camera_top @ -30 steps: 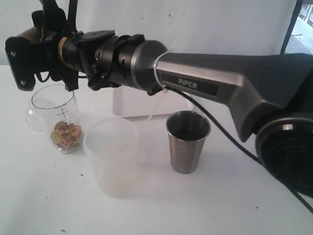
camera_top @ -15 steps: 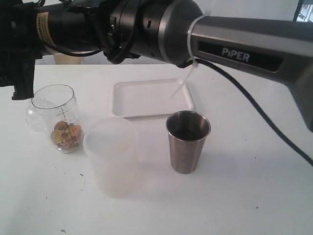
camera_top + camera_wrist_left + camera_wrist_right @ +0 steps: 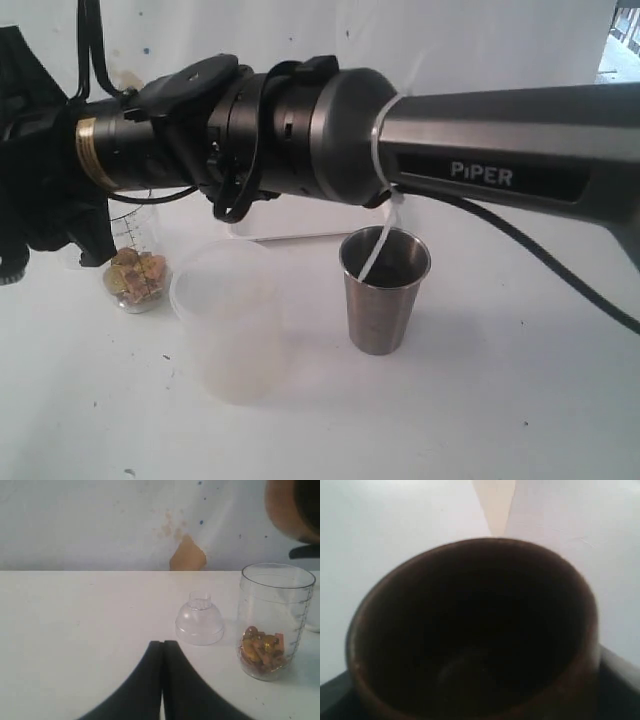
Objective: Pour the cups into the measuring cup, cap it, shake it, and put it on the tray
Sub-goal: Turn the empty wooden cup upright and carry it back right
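My right gripper (image 3: 42, 195) reaches across to the far left, holding the brown wooden cup (image 3: 470, 630). The cup's dark inside fills the right wrist view and looks empty. In the left wrist view that wooden cup (image 3: 292, 505) hangs just above the measuring cup (image 3: 274, 620), which stands upright with brown and yellow pieces at its bottom. Its clear dome cap (image 3: 200, 625) lies beside it on the table. The steel tumbler (image 3: 385, 290) stands upright at the centre. Only the front rim of the white tray (image 3: 290, 235) shows under the arm. My left gripper (image 3: 162, 643) is shut and holds nothing.
A big frosted plastic tub (image 3: 228, 320) stands between the measuring cup (image 3: 135, 272) and the tumbler. The right arm's thick forearm (image 3: 480, 140) spans the scene above the tray. The white wall is close behind the table.
The right arm with the wooden cup has moved over at about the same height, now covering the tray and the measuring cup's upper part. The tumbler and tub have not moved.
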Robot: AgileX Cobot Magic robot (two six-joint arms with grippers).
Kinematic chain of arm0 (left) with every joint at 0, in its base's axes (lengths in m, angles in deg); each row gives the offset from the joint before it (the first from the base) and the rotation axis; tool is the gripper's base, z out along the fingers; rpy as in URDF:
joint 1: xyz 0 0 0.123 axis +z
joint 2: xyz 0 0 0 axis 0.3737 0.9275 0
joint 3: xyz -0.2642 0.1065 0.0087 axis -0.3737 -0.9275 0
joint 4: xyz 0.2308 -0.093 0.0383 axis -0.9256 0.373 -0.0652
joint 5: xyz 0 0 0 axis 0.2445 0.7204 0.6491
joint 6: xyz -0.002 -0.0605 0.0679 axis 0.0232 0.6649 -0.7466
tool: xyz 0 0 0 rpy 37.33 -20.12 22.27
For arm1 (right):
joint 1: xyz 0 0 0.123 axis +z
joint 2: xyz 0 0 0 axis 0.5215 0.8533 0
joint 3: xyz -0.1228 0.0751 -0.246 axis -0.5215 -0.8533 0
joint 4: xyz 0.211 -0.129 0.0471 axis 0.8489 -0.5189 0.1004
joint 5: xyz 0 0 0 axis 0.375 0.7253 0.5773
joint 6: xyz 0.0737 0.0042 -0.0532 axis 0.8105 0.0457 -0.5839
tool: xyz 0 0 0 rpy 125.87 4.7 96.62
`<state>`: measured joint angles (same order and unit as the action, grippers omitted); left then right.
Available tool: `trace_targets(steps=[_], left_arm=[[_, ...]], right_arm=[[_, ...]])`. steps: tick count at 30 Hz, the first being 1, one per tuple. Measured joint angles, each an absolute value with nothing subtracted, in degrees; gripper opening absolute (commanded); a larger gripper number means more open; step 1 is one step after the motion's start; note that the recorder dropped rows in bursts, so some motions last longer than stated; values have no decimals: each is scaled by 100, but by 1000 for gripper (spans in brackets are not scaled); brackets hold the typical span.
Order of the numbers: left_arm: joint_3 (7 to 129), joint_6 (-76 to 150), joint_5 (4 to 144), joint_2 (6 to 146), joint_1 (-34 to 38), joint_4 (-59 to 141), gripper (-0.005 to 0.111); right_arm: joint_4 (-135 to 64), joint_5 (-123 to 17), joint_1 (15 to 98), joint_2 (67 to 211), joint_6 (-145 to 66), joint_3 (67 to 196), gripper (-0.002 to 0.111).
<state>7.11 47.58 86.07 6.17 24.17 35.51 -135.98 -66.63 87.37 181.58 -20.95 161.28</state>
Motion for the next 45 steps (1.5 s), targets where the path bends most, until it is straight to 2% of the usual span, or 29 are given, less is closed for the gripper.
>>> trace_targets(steps=[8,17,25,28,33,39,45], left_arm=[[711,4758,8607,617,2417,3551,0],[711,4758,8607,617,2417,3551,0],[711,4758,8607,617,2417,3551,0],[711,4758,8607,617,2417,3551,0],[711,4758,8607,617,2417,3551,0],[711,4758,8607,617,2417,3551,0],[711,4758,8607,617,2417,3551,0]], right_arm=[[-13598,-6536,8804,18042,-1928,16020,0],[-13258,-5495,8589,17209,1548,15856,0],[-12758,-4306,8153,15939,2517,14599,0],[-12426,-4015,7765,15470,2608,14043,0],[-11902,-4141,6590,14854,2987,13246,0],[-11707,-5502,4977,14709,3345,12292,0],[-11006,-7198,3675,15383,2727,11830,0]])
